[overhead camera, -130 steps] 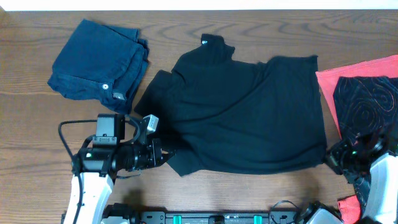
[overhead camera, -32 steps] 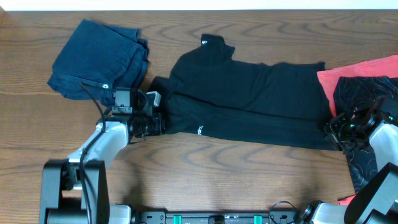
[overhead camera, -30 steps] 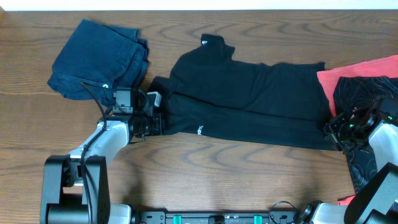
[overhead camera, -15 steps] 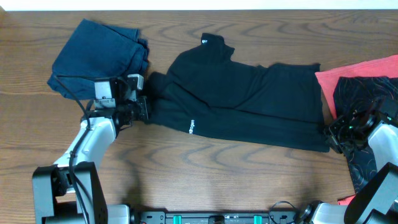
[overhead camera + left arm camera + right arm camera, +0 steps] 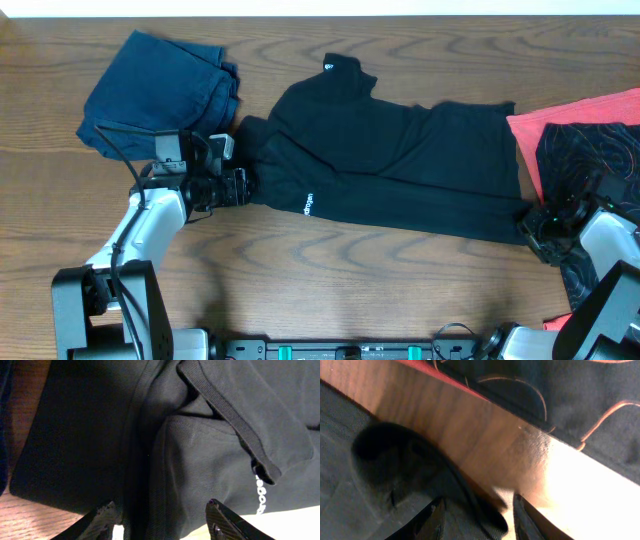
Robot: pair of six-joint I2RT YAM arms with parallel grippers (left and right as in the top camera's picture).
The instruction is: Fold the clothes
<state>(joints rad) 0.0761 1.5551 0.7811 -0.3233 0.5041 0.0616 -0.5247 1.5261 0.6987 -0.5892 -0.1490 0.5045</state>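
**Settling the long fold of the black T-shirt**

The T-shirt (image 5: 400,170) is lying across the middle of the table (image 5: 350,290) as a lengthwise band, between the folded jeans (image 5: 150,95) and the red cloth (image 5: 575,115). The left gripper (image 5: 240,185) is sitting at the sleeve end, jaws wide apart and gripping nothing. The right gripper (image 5: 535,232) is sitting at the opposite corner, jaws partly apart around a raised hem; I cannot tell whether it is pinching. Both should probably be closing on the shirt's edge to grip and pull it, and the bunched sleeve is needing smoothing.
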